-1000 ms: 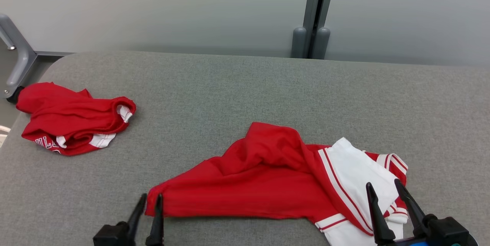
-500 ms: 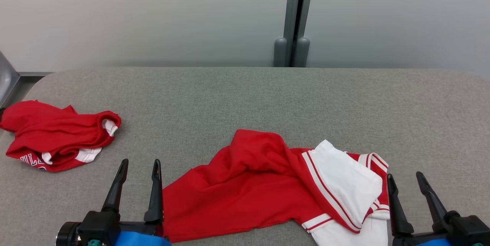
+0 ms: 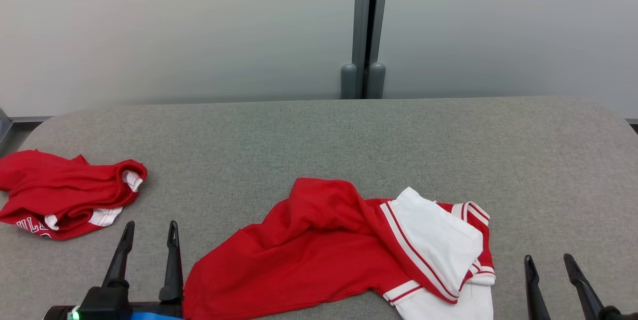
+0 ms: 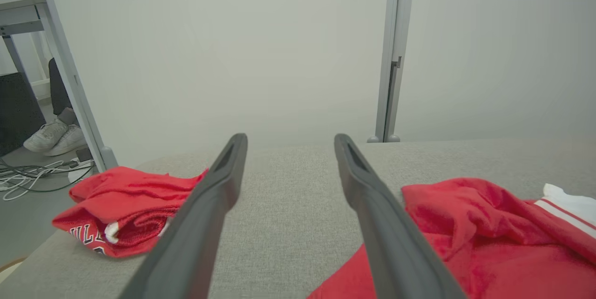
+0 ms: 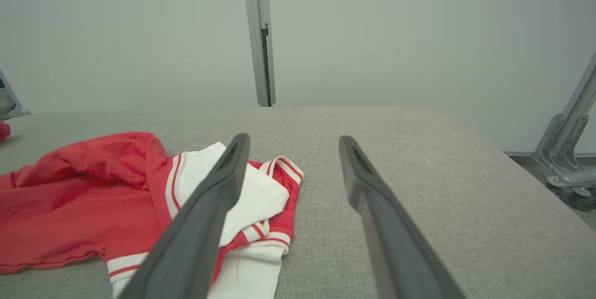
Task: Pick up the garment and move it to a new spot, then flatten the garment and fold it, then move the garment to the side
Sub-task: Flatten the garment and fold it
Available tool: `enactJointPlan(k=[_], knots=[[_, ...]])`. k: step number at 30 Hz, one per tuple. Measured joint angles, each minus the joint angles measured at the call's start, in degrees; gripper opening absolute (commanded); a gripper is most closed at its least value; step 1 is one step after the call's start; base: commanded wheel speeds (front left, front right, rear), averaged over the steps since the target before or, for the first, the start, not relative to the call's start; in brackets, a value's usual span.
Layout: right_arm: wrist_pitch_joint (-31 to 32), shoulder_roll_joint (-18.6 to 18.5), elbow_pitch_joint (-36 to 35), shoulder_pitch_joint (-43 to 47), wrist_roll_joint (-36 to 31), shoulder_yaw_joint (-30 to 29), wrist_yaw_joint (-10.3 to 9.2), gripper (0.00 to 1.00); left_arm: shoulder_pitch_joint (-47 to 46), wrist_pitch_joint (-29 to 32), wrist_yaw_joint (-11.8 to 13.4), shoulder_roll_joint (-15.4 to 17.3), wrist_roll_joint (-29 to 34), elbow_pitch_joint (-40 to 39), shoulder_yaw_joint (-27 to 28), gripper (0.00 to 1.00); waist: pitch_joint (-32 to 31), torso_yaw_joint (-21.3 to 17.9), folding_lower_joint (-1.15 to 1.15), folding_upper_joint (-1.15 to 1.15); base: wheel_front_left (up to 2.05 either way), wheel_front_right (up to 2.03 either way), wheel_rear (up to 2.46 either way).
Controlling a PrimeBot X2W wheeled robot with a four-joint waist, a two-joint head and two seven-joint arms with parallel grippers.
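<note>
Both grippers stand with fingers spread and nothing between them. The left gripper (image 3: pixel 152 224) is at the near edge of the padded table (image 3: pixel 319 130), just beside the left corner of the garment (image 3: pixel 309 255). The right gripper (image 3: pixel 548 258) is near the same edge, a little clear of the white sleeve end.

The garment, red with white striped-trim parts, lies crumpled along the near edge from the middle toward the right, with a white part folded over the red. A second red garment (image 3: pixel 65 193) sits bunched at the left edge, well apart.

By the look of it the placing is done and flattening is the step in hand. The next move calls for each gripper to pinch an outer edge low against the padding — one layer only — and draw the cloth apart until the raised ridge lies flat.
</note>
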Motion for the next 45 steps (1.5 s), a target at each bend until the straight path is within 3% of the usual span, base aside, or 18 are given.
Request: enactJointPlan(k=[14, 29, 38, 45], knots=[[1.3, 0.0, 3.6, 0.0, 0.3, 1.4, 0.0, 1.0, 0.2, 0.0, -0.8, 0.2, -1.2, 6.5, 0.2, 1.0, -0.1, 0.5, 0.0, 0.0, 0.0, 0.0, 0.0], [1.8, 0.1, 22.3, -3.4, 3.5, 6.6, 0.0, 1.0, -2.9, 0.0, -1.7, -0.4, -5.8, 27.9, -1.2, 1.0, 3.0, -0.5, 0.01, 0.01, 0.0, 0.0, 0.0], [0.5, 0.0, 29.9, -6.2, 10.1, 10.8, -0.02, 1.0, -4.7, -0.2, -1.8, -0.6, -8.9, 33.9, -1.0, 1.0, 4.0, -1.1, 0.0, 0.0, 0.0, 0.0, 0.0], [-0.2, -0.3, 31.8, -8.3, 11.8, 15.3, -0.1, 1.0, -6.4, -0.3, -1.8, -1.0, -10.9, 35.3, -4.1, 1.0, 4.3, -1.0, 0.0, 0.0, 0.0, 0.0, 0.0]])
